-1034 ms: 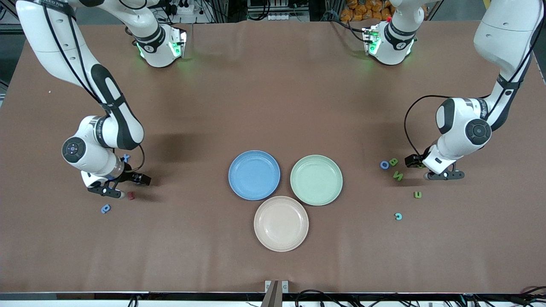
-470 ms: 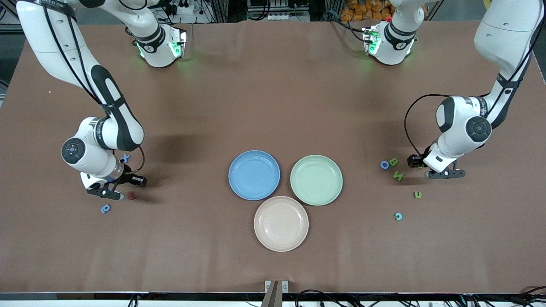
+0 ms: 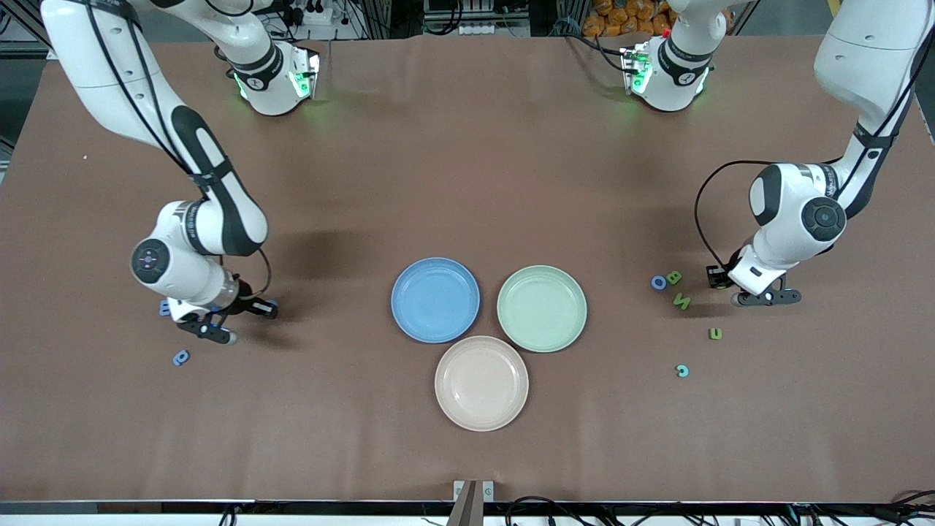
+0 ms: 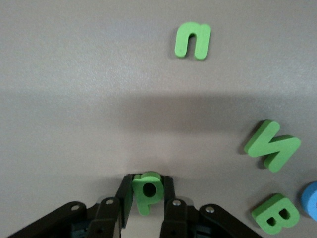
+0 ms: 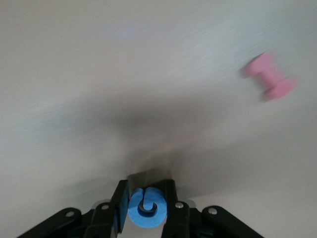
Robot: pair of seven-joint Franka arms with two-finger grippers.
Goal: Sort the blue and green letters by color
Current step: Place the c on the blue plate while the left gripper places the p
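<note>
My left gripper (image 4: 147, 184) is shut on a green letter p (image 4: 147, 191), close above the table at the left arm's end (image 3: 752, 292). Beside it lie a green n (image 4: 192, 40), a green N (image 3: 681, 300), a green B (image 3: 674, 277) and a blue O (image 3: 659, 282). Over the right arm's end of the table, my right gripper (image 5: 146, 198) is shut on a round blue letter (image 5: 146, 207). Its place in the front view is (image 3: 223, 325). Another blue letter (image 3: 181, 357) lies nearer the front camera, and one more (image 3: 164, 307) peeks out beside the arm.
Three plates sit mid-table: a blue plate (image 3: 435, 299), a green plate (image 3: 541, 308) beside it, and a beige plate (image 3: 481, 383) nearest the front camera. A teal letter (image 3: 682, 370) lies nearer the camera than the green ones. The right wrist view shows a pinkish-red letter (image 5: 270, 76).
Both grippers have shut on letters, left on the green p, right on the blue one. The right arm has shifted toward the plates; the left arm has barely moved.
</note>
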